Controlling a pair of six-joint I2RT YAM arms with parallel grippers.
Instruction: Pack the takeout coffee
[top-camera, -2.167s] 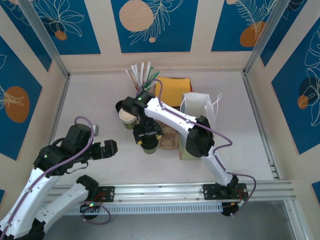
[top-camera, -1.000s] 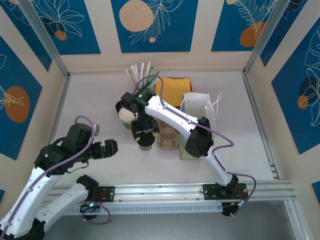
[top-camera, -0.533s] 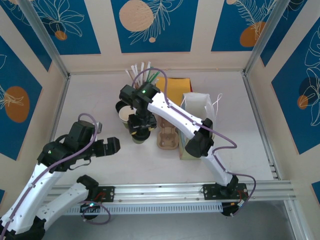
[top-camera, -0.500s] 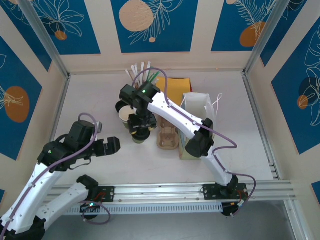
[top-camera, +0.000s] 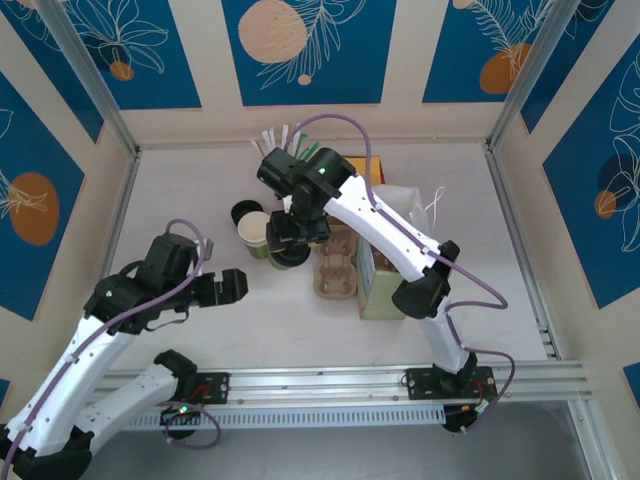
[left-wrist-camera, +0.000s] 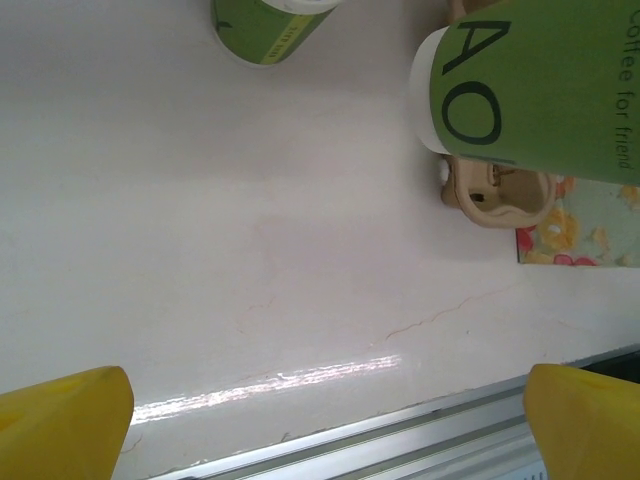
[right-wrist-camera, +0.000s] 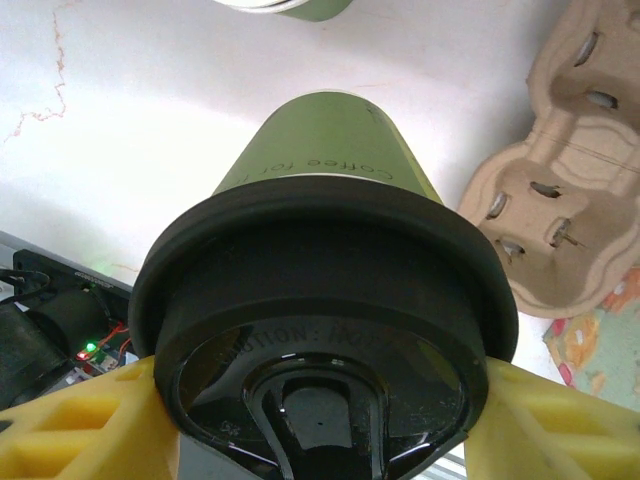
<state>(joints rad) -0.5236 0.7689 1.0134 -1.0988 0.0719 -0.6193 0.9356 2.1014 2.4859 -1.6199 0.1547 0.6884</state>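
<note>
Black-lidded olive-green paper cup (right-wrist-camera: 330, 150) rising.
Right end effector (right-wrist-camera: 315, 425) is gripping it, lifting it clear for the brown cardboard carrier (right-wrist-camera: 575, 200); left end effector (left-wrist-camera: 322, 425) is waiting wide.

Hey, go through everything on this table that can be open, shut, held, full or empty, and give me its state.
Takeout coffee: lid on, held.
Right fingers: closed on the takeout coffee.
Left fingers: wide open, empty.
Cup carrier: all visible slots empty.
Lidless green cup: upright, uncovered.
White bag: standing upright.
</note>
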